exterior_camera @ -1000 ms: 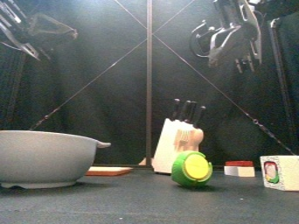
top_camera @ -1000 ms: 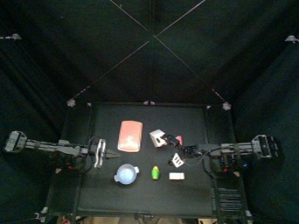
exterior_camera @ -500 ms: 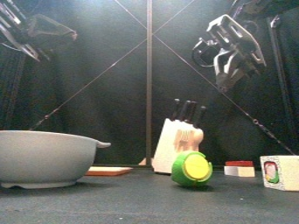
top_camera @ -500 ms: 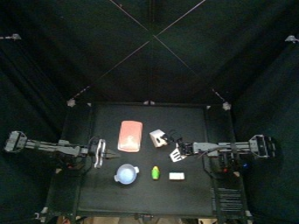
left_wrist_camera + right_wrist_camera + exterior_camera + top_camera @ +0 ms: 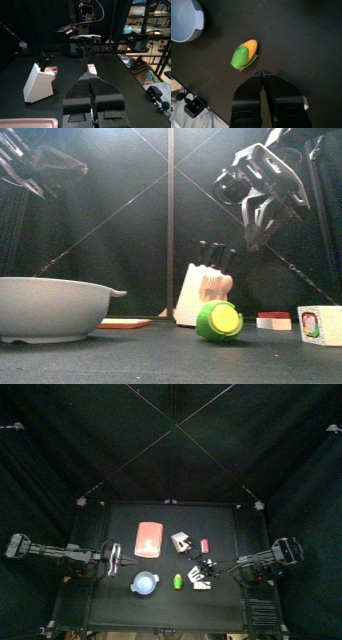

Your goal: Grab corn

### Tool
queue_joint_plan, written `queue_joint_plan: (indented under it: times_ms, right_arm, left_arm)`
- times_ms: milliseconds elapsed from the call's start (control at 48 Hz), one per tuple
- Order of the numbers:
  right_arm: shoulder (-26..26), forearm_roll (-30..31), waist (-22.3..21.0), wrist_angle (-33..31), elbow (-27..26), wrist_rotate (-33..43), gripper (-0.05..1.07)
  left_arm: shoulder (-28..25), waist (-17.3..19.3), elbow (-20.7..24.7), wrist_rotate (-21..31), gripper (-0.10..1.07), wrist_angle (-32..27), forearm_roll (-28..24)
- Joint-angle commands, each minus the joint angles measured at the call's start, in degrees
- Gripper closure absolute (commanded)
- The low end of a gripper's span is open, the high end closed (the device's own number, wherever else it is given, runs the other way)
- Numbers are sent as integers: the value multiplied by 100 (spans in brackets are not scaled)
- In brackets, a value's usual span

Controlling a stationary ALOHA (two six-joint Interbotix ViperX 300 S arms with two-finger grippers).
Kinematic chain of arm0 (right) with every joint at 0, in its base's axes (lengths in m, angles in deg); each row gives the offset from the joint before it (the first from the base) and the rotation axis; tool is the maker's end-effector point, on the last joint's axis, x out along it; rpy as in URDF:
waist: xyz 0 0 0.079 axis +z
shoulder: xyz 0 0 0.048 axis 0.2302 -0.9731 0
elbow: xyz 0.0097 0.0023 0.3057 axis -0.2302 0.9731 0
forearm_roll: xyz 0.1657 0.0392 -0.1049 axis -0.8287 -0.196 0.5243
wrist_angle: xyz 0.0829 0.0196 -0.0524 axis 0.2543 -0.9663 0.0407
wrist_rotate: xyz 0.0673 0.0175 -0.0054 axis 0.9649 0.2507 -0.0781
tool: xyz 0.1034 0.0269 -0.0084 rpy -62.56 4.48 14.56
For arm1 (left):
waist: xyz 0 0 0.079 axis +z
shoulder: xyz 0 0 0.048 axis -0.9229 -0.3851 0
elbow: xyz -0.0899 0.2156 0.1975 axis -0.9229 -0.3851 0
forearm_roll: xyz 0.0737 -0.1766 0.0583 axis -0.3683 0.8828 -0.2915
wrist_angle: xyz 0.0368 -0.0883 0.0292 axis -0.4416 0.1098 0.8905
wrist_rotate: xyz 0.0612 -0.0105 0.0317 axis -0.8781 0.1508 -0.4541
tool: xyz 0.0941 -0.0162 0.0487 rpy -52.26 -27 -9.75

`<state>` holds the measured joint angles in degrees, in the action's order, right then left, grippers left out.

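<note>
We see the blue bowl [image 5: 143,584] at the bench's [image 5: 120,524] near left side, and from above nothing shows inside it; in the front view its rim hides the interior. The knife block [image 5: 205,296] stands upright with dark handles rising from its top. The corn [image 5: 244,54] is a small cob, yellow at one end and wrapped in green husk at the other, lying on the bare bench just right of the bowl and apart from it. The right tool [image 5: 262,73] hangs above the corn with its jaws pressed together, holding nothing. The left tool [image 5: 89,76] rests at the bench's left side, jaws likewise shut and empty. The white block [image 5: 321,324] is cut off at the front view's right edge, and the pink block [image 5: 274,320] beside it is in full view.
</note>
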<state>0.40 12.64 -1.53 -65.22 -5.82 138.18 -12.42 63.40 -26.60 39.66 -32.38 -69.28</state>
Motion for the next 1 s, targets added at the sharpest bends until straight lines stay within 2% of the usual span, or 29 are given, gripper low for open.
queue_joint_plan:
  times_ms: [0, 208, 458, 708, 854, 979]
  right_arm:
    - [-185, 35, 79, 167, -202, 44, 99]
    - [-668, 44, 132, 369, -387, -9, 84]
    - [-905, 220, 114, 396, -431, -44, 52]
    - [-1028, 686, 97, 817, -413, -62, 19]
    - [-1222, 729, 79, 1143, -387, -62, 9]
    - [-1362, 738, 44, 1301, -387, -62, 9]
  left_arm:
    - [-18, 9, 70, 0, 101, 26, 0]
    - [-26, 9, 44, 0, 101, 26, 0]
    - [-18, 53, 26, 0, 101, 26, 9]
    - [-18, 70, 18, 0, 101, 26, 0]
    - [-18, 70, 18, 0, 101, 26, 9]
    - [-18, 70, 0, 0, 101, 26, 0]
